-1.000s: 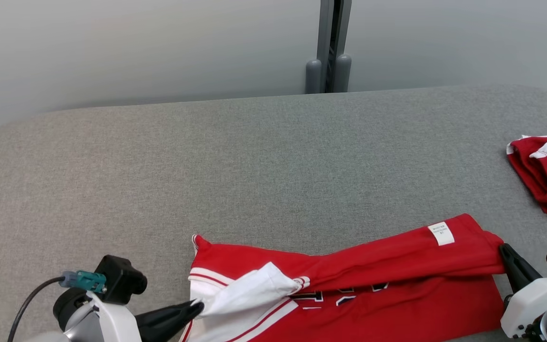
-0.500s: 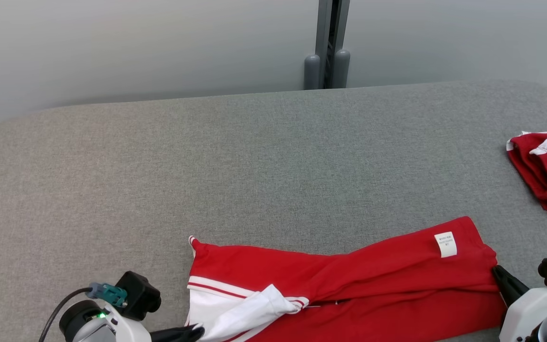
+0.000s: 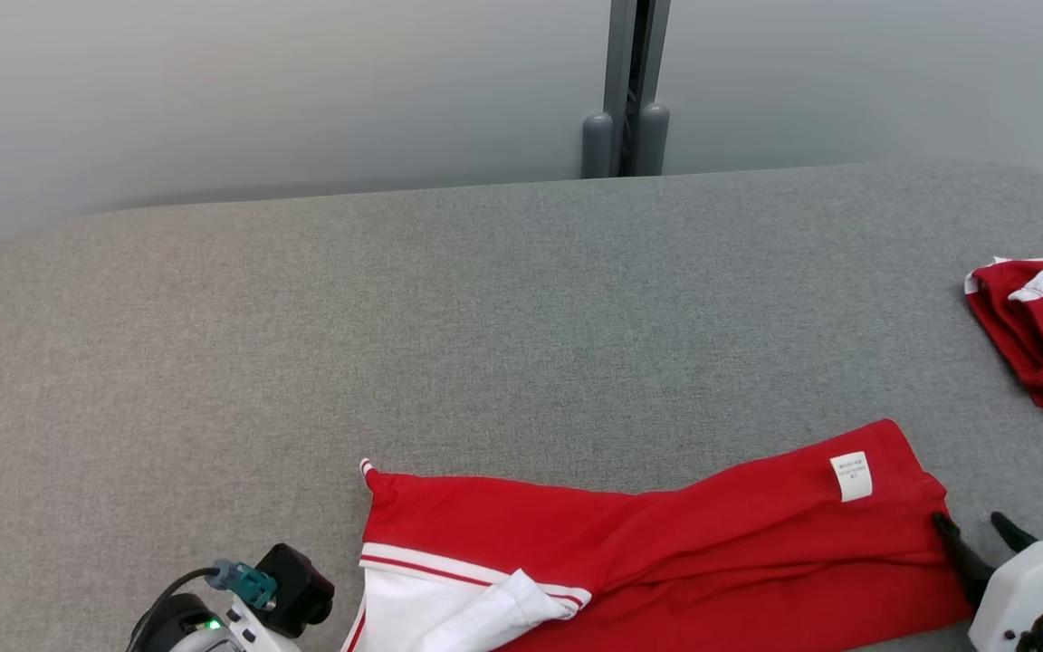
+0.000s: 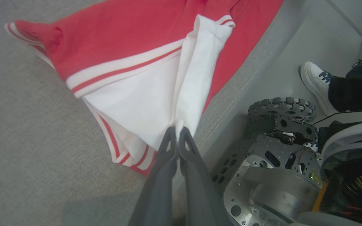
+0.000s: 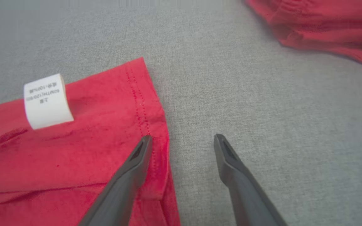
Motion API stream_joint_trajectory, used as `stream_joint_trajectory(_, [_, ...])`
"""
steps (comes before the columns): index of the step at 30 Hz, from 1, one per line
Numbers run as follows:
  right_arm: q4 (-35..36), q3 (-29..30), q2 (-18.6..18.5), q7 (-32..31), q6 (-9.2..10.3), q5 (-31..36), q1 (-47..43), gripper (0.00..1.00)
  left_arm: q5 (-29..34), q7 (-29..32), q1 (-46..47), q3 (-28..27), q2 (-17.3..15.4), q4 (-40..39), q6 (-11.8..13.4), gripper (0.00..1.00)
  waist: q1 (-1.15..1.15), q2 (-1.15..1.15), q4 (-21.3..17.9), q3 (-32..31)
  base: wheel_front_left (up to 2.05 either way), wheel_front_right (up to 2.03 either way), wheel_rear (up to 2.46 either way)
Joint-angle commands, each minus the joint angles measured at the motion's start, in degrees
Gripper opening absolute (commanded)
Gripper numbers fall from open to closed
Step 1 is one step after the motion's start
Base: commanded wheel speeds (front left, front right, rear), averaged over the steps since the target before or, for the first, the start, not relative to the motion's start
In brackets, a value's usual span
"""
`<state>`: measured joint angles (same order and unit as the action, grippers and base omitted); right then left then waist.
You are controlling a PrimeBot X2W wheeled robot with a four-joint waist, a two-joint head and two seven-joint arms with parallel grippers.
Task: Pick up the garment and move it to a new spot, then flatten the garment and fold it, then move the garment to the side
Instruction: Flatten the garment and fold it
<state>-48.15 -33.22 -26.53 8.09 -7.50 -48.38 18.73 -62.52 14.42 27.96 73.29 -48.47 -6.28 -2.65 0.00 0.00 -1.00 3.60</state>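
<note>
Left wrist view: our left gripper (image 4: 177, 130) pinches the garment (image 4: 130, 47).
Our right gripper (image 5: 182, 137): splayed, garment at nine o'clock.

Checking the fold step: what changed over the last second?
Right tool released the red-and-white knit jersey at its hem and stands open. Left tool, still shut on the white sleeve, pulled it toward the robot. The bunched red garment at right stayed.
</note>
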Motion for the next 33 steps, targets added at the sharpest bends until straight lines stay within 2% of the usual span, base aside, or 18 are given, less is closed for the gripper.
stream_joint_trajectory(1, [-0.65,0.62,-0.62,0.25,0.02,-0.87,0.74,1.00,0.70,-0.11,-0.82,-0.12,0.07,0.51,-0.08,0.38,0.00,0.00,-0.05,-0.30,0.00,0.00,0.00])
stream_joint_trajectory(2, [-0.87,0.75,-0.53,0.41,0.02,-1.09,0.88,1.00,0.98,-0.24,-0.89,-0.12,0.24,0.73,0.08,0.56,0.00,0.00,-0.11,-0.48,0.00,0.00,0.00])
stream_joint_trajectory(3, [-1.04,0.73,-0.49,0.54,0.01,-1.21,1.04,1.00,1.20,-0.51,-0.97,-0.12,0.40,1.01,0.37,0.95,0.00,0.00,-0.14,-0.64,0.00,0.00,0.00])
stream_joint_trajectory(4, [-1.06,0.74,-0.54,0.91,0.01,-1.25,1.34,1.00,1.38,-0.69,-1.13,-0.12,0.59,1.25,0.56,1.00,0.00,0.00,-0.18,-0.82,0.00,0.00,0.00])
stream_joint_trajectory(11, [0.11,1.88,-1.16,4.74,0.01,-1.18,2.56,1.00,3.20,-5.46,-0.37,-2.10,1.93,2.54,1.53,1.00,0.00,0.00,-0.46,-1.87,0.00,0.00,0.00])
stream_joint_trajectory(16, [2.91,4.31,-1.15,6.91,0.01,0.42,2.52,1.00,5.65,-16.76,0.03,-7.34,5.00,5.66,6.04,1.00,0.00,0.00,-0.57,-2.26,0.00,0.00,0.00])
stream_joint_trajectory(17, [4.58,6.34,-0.92,7.21,0.02,1.67,1.96,1.00,5.45,-21.15,-0.55,-9.39,6.49,7.24,7.24,1.00,0.00,0.00,-0.70,-2.43,0.00,0.00,0.00])
stream_joint_trajectory(19, [7.04,9.62,-0.17,7.19,0.01,3.57,0.91,1.00,5.21,-25.16,-1.31,-11.18,8.40,8.72,8.56,1.00,0.00,0.00,-0.89,-2.62,0.00,0.00,0.00])
stream_joint_trajectory(24, [13.60,17.50,2.87,7.19,0.02,9.00,-3.90,1.00,5.02,-29.39,-4.17,-18.77,13.58,12.59,11.22,1.00,0.00,0.00,-1.29,-2.91,0.00,0.00,0.00])
stream_joint_trajectory(27, [15.78,20.59,4.92,7.18,0.02,11.14,-7.04,1.00,8.18,-29.54,-7.86,-28.10,18.15,13.02,10.67,1.00,0.00,0.00,-1.35,-2.87,0.00,0.00,0.00])
stream_joint_trajectory(31, [16.32,22.46,7.08,7.12,0.01,13.08,-9.51,1.00,14.77,-29.54,-14.63,-39.12,24.39,14.54,7.13,1.00,0.00,0.00,-1.55,-2.85,0.00,0.00,0.00])
stream_joint_trajectory(32, [16.32,22.46,7.08,7.12,0.01,13.08,-9.51,1.00,14.77,-29.54,-14.63,-39.12,24.39,14.54,7.13,1.00,0.00,0.00,-1.55,-2.85,0.00,0.00,0.00])
stream_joint_trajectory(33, [16.15,22.76,7.51,7.11,0.01,13.34,-9.93,1.00,16.29,-29.55,-16.08,-41.73,26.10,15.14,6.14,1.00,0.00,0.00,-1.60,-2.87,0.00,0.00,0.00])
